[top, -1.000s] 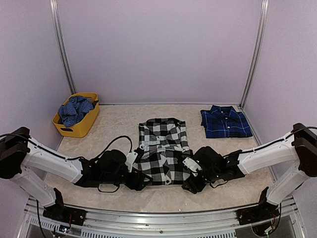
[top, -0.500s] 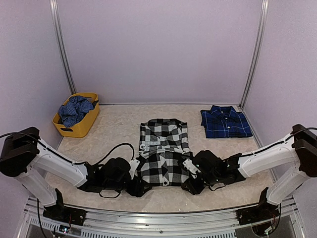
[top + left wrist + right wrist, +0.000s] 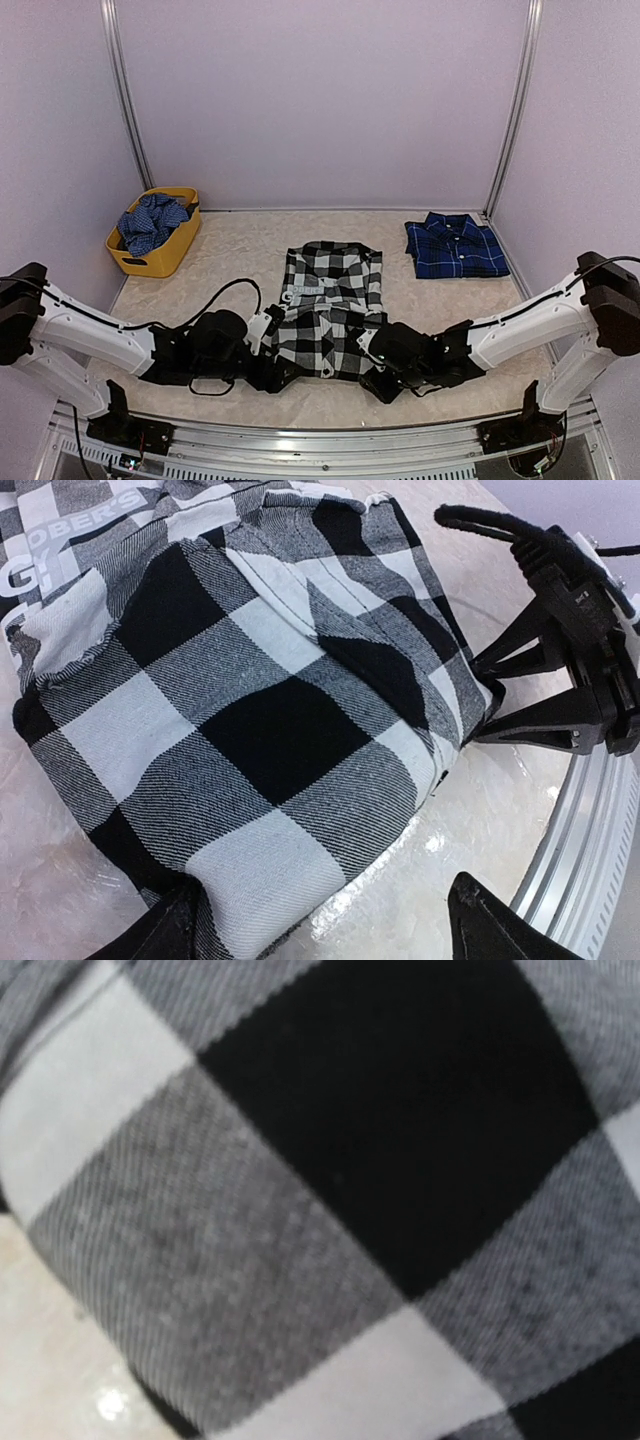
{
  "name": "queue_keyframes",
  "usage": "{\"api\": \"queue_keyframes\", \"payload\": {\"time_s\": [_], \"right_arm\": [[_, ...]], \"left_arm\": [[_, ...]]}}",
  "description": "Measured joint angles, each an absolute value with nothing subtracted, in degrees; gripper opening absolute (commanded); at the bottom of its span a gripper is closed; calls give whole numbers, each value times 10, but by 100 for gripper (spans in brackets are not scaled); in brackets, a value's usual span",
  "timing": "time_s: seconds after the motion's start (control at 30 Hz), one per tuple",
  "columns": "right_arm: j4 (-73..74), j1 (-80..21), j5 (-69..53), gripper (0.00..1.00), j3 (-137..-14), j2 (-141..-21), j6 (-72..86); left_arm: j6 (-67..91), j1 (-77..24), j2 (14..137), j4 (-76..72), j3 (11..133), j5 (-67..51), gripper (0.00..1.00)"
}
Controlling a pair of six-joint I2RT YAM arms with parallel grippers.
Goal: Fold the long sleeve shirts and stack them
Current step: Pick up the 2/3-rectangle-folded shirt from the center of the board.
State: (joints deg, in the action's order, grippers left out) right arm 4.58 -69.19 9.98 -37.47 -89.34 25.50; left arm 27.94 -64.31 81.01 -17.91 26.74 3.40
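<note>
The black-and-white check shirt lies flat mid-table, collar away from me, and fills the left wrist view. My left gripper sits at its near left corner. It is open: the hem lies against one finger, and the other finger stands off over bare table. My right gripper is at the near right corner, its tips at the cloth's edge. The right wrist view shows only blurred check cloth, which hides the fingers. The navy plaid shirt lies folded at the back right.
A yellow basket holding blue checked cloth stands at the back left. The metal rail of the table's near edge runs just nearer to me than my grippers. Walls close the table on three sides.
Both grippers have shifted a little at the near hem of the check shirt. The right one has moved left, in against the cloth.
</note>
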Motion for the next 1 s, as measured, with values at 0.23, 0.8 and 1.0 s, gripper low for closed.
{"api": "queue_keyframes", "payload": {"time_s": [0.23, 0.8, 1.0], "right_arm": [[98, -729, 160, 18, -428, -937, 285], [217, -795, 67, 0, -387, -841, 331], [279, -797, 1, 0, -342, -751, 343]], "left_arm": [[266, -636, 772, -147, 268, 28, 80], [158, -726, 741, -136, 268, 23, 79], [102, -794, 762, -135, 290, 43, 79]]}}
